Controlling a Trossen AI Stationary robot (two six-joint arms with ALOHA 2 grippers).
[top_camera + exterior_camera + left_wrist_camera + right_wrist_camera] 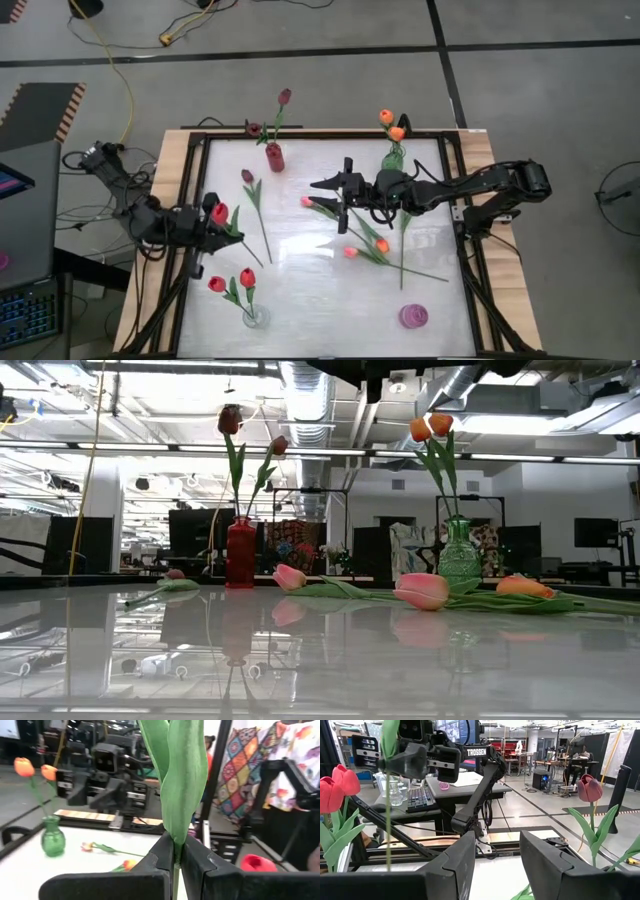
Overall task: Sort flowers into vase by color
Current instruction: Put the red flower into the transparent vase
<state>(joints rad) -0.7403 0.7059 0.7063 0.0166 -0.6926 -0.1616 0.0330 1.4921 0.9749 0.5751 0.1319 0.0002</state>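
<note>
1. Left tool [175, 865] is clamped shut on the thin green stem of a red flower [219, 212], lifted over the left edge of the tabletop [320, 300]; its wrist view shows the stem pinched between the two fingers with a long leaf standing up above them.
2. That flower looks very light, with a thin bendy stem and a soft head. I judge the stem the right place to hold, low enough that the head and leaf stay free, and the pinch need only be gentle.
3. Its likely home is the clear vase [256, 318] near the front left, which already has red flowers [246, 277] in it; a vase like that may tip if the stem drags on its rim.
4. Right tool [338, 203] hovers with its fingers partly open and nothing between them, over the middle of the tabletop, above the pink flower [422, 590] and orange flower [524, 586] lying flat there.
5. Those lie with stems crossing, so a grip on one stem could catch another.
6. Farther back stand a red vase [240, 552] with maroon flowers [230, 420] and a green vase [459, 556] with orange flowers [430, 427].
</note>
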